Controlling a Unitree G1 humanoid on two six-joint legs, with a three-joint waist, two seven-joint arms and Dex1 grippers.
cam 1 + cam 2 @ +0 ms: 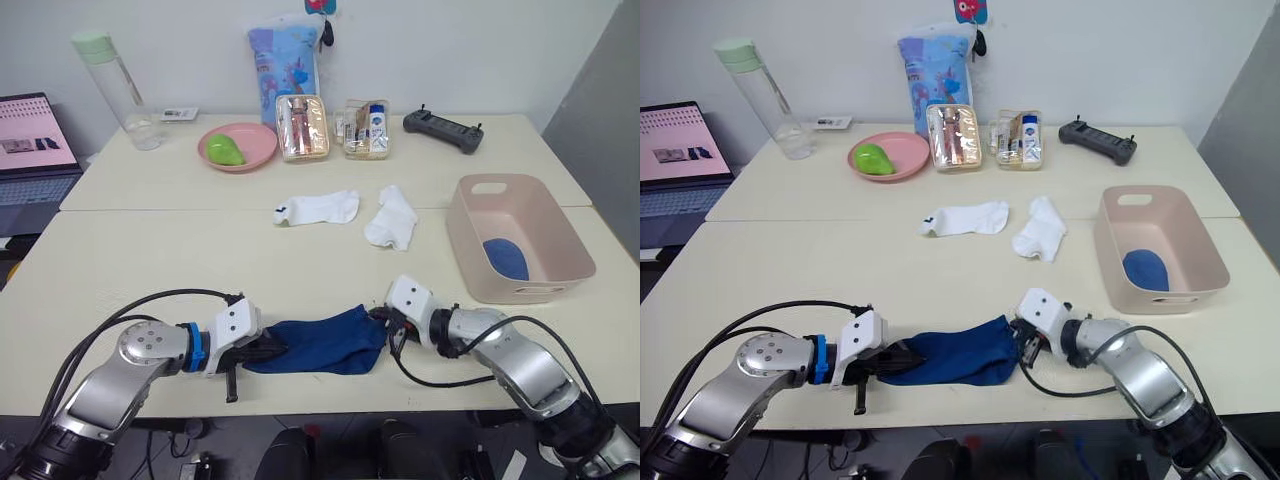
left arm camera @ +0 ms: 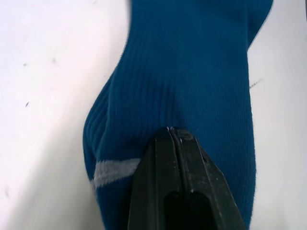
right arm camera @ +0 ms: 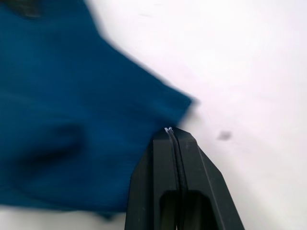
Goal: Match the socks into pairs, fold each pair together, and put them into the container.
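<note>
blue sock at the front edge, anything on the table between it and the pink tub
Nothing visible does. The blue sock lies between both grippers; the table towards the pink tub is bare, and the white socks lie farther back.

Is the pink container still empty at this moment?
No, the pink container already holds something blue on its floor, seen in the left eye view.
</note>
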